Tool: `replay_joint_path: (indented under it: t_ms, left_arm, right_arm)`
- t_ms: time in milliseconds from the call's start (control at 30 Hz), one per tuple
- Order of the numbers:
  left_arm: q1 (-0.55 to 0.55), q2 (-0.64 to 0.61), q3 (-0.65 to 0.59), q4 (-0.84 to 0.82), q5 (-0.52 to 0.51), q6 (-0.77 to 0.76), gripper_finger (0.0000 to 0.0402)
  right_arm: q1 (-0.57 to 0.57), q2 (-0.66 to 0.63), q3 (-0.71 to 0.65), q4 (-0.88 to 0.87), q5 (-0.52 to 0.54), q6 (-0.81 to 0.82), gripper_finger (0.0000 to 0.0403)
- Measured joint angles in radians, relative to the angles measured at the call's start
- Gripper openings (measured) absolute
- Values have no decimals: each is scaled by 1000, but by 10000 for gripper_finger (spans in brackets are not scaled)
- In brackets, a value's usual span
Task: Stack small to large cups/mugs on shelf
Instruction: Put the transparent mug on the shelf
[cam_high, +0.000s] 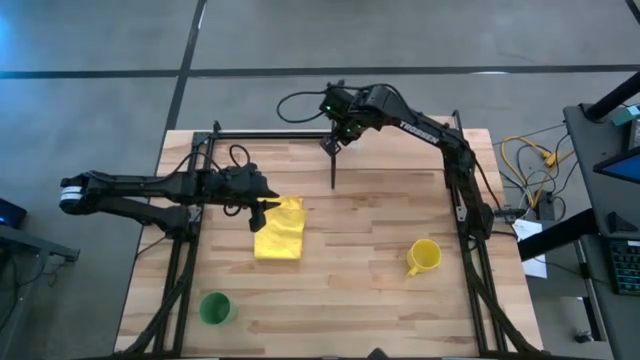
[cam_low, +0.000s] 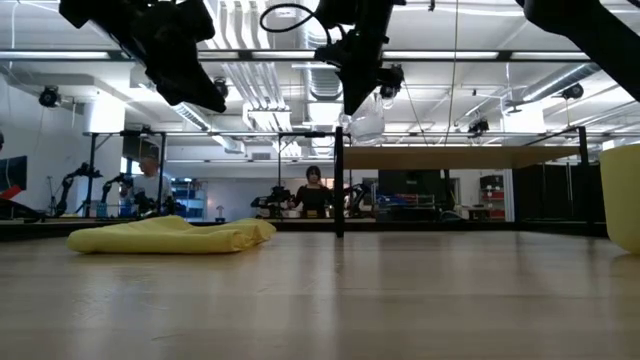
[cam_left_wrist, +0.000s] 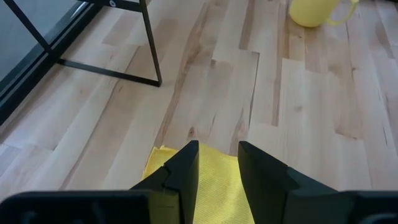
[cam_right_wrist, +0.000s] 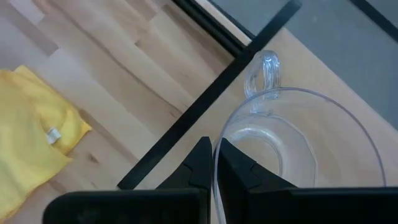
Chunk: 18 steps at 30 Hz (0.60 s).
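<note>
My right gripper (cam_high: 333, 145) is at the table's far side, shut on the small clear cup (cam_right_wrist: 298, 143), which has a handle (cam_right_wrist: 264, 71). In the low view the cup (cam_low: 367, 125) hangs just above the light-wood shelf (cam_low: 470, 157) on black posts. I cannot tell whether it touches the plank. My left gripper (cam_left_wrist: 217, 155) is open and hovers above the flat yellow cloth (cam_high: 280, 228), touching nothing. The yellow mug (cam_high: 424, 256) stands on the table's right part. The green cup (cam_high: 214, 308) stands near the near left corner. My right gripper holds the clear cup by its rim (cam_right_wrist: 216, 177), about a quarter turn from the handle. One finger (cam_right_wrist: 242, 171) is inside the cup and the other finger (cam_right_wrist: 198, 165) is outside. The fingers come from above, pointing down. The cup hangs upright below them.
A black shelf post (cam_low: 340, 180) stands mid-table close under the right gripper. The yellow cloth (cam_low: 175, 235) lies left of centre on the slatted tabletop (cam_high: 380, 300). A person (cam_low: 313, 190) is far off in the room behind.
</note>
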Motion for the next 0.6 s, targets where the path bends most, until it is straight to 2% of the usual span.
replay_joint_path:
  t_ms: [600]
  left_arm:
    - [0, 0, 3, 2, 0, 2, 99]
  right_arm:
    - [-12, 22, -3, 13, -16, 80, 9]
